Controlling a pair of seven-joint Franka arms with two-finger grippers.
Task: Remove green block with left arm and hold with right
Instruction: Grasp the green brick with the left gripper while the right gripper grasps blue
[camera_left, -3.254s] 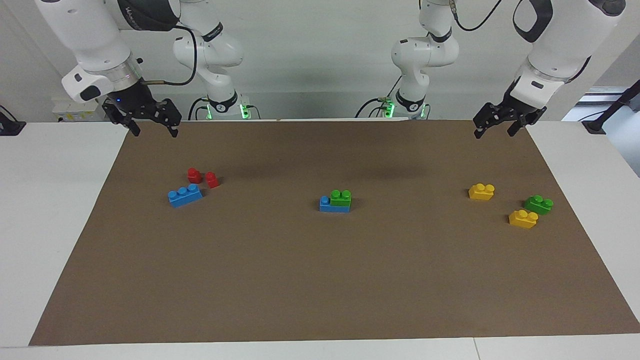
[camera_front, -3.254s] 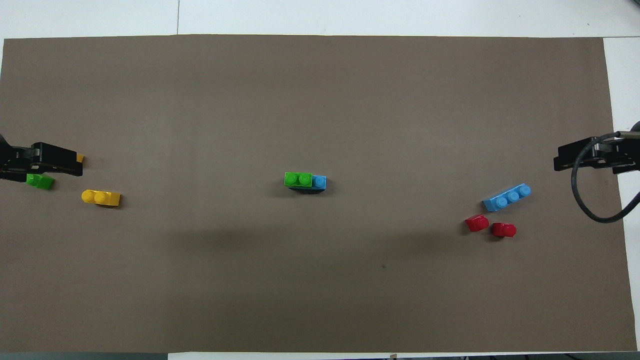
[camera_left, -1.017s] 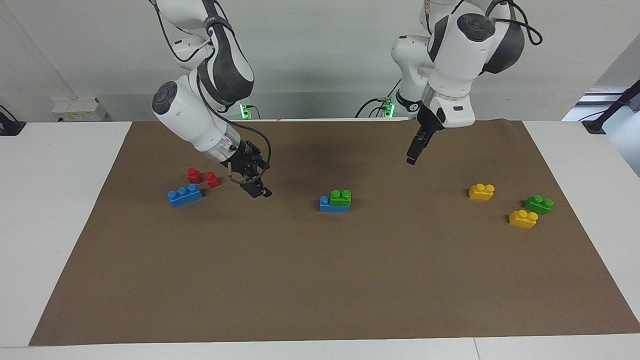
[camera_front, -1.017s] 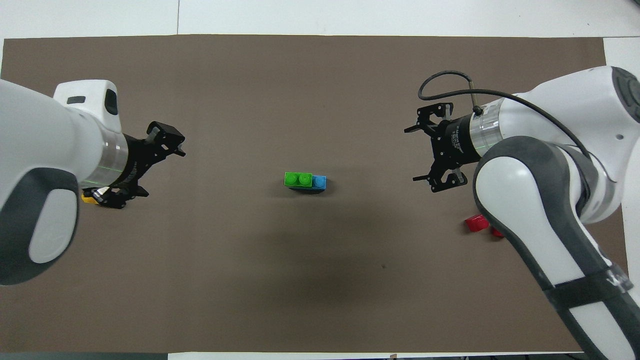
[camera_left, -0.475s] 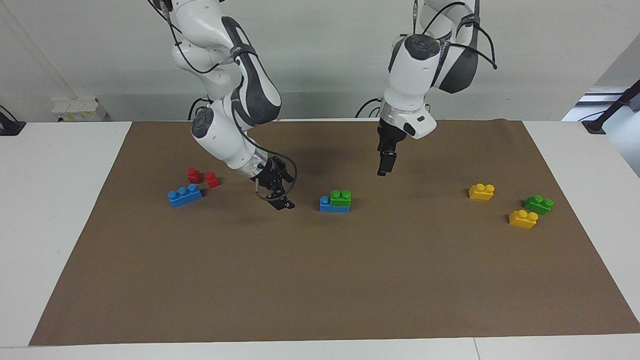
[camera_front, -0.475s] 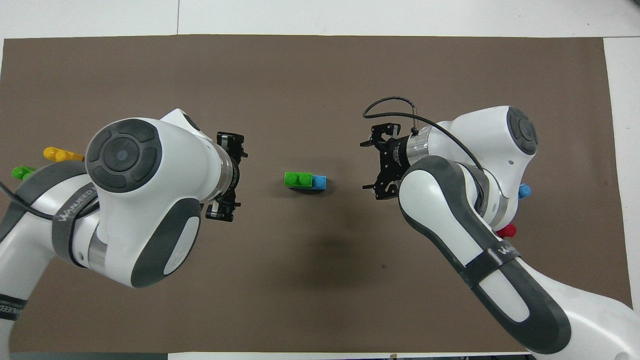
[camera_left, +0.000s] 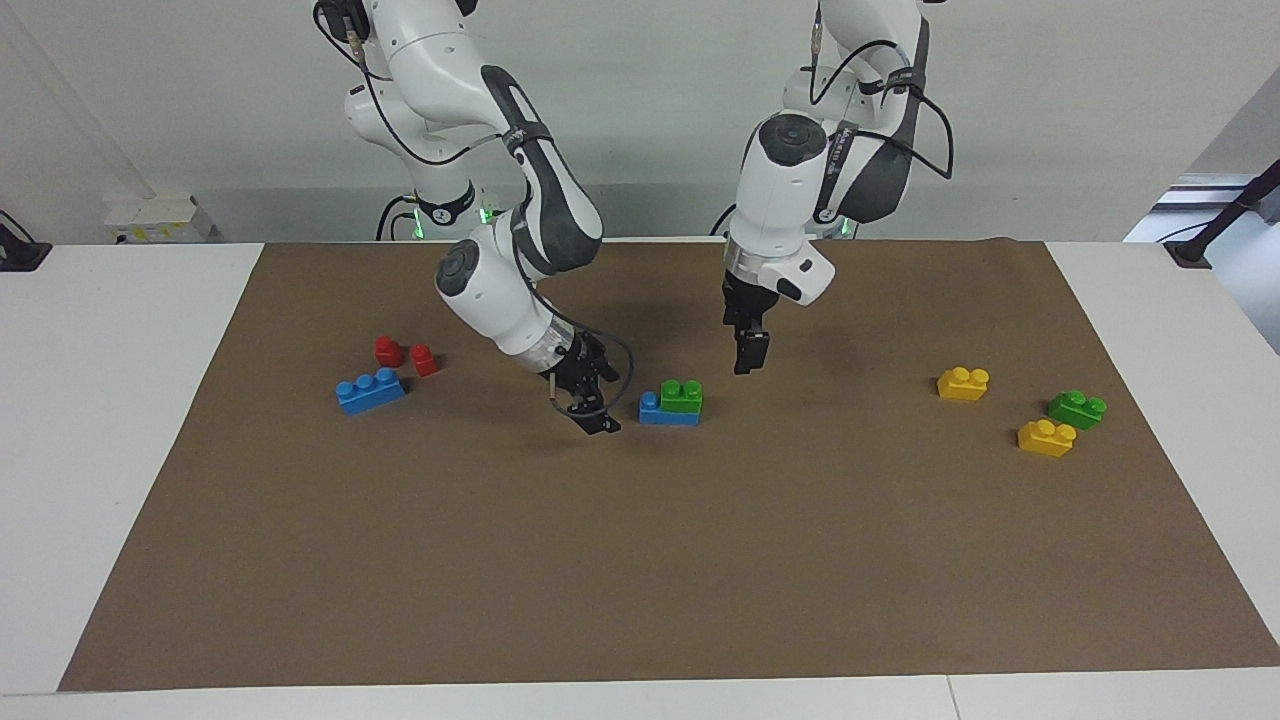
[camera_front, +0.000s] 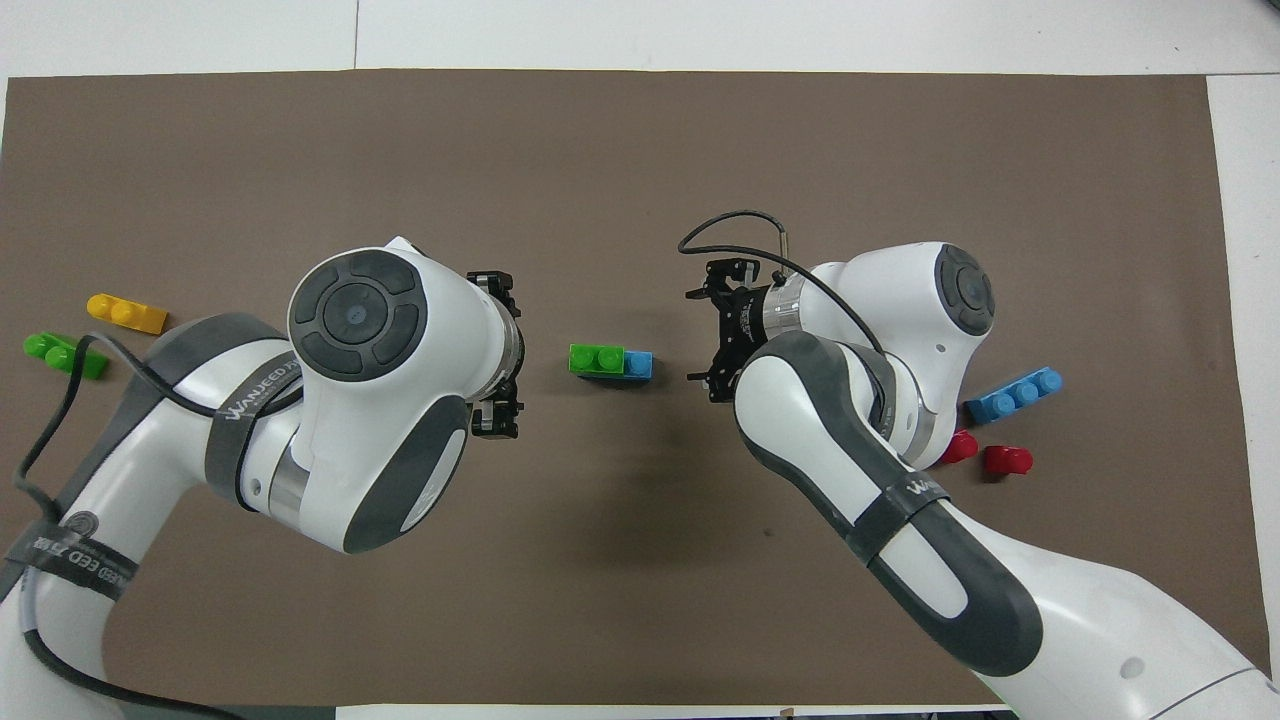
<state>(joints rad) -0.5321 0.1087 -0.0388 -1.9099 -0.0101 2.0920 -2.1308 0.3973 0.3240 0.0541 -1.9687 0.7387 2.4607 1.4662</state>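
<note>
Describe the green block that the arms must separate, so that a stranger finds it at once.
Look at the middle of the brown mat, between the left gripper and the right gripper. The green block sits there on a blue block. The other green block lies on the mat beside two yellow ones.

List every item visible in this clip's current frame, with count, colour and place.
green block: 1, green, stacked on a blue brick at mid-mat.
loose blue brick: 1, toward the right arm's end.
red pieces: 2, beside the loose blue brick, nearer the robots.
yellow bricks: 2, toward the left arm's end.
spare green brick: 1, between the yellow bricks.
mat: 1, brown, covering the table.
right gripper: low beside the stack's blue end, open.
left gripper: in the air over the mat beside the stack.
</note>
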